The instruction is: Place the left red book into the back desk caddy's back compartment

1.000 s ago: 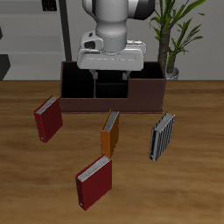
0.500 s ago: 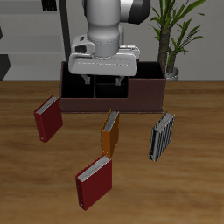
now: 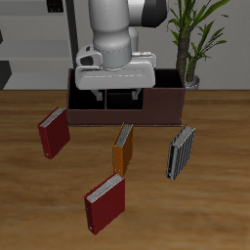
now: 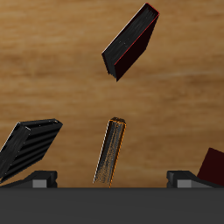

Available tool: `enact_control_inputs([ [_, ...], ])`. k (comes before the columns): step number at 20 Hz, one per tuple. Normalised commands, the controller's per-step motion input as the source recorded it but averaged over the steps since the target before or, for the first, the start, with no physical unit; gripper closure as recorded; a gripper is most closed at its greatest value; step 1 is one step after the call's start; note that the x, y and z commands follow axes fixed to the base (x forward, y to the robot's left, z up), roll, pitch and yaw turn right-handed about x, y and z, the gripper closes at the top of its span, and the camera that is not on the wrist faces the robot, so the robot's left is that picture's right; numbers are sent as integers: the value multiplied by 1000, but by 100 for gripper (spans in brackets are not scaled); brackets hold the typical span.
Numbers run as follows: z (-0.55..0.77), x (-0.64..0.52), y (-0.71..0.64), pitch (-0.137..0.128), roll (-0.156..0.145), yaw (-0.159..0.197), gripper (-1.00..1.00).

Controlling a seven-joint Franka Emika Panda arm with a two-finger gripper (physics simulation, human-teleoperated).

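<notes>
Exterior view, going across from one side to the other: a darker red book (image 3: 54,133) stands tilted on the wooden surface (image 3: 217,217), forward of the hand and off to one side of it. The hand (image 3: 119,100) hangs over the middle part of the back desk caddy (image 3: 98,117), its two fingers (image 3: 101,98) spread apart with nothing between them. It hides most of the caddy's small middle cells, so the back compartment cannot be made out.

The front red book (image 3: 105,203) lies well forward of the hand, the thing farthest from it, white page edges showing, untouched. An orange book (image 3: 122,148) stands between that book and the hand, just ahead of the caddy's front wall. A grey striped book (image 3: 180,151) stands forward of the hand on the other side. A potted plant (image 3: 191,39) rises behind the caddy's far end.

In the wrist view the same spread shows: the front red book (image 4: 131,40) is far off, the orange book (image 4: 110,152) close ahead.
</notes>
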Motion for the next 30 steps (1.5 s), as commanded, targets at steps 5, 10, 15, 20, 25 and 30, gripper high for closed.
enact_control_inputs([
  [5, 55, 355, -35, -18, 17, 12, -100],
  [10, -11, 256, -77, -9, -22, -14, -100],
  [15, -12, 341, -77, -22, -24, -16, -100],
  [20, -1, 270, -4, -17, -21, 13, -100],
  [25, 4, 204, -7, -10, -35, -15, -100],
  [30, -10, 292, -80, -41, -38, -8, -100],
])
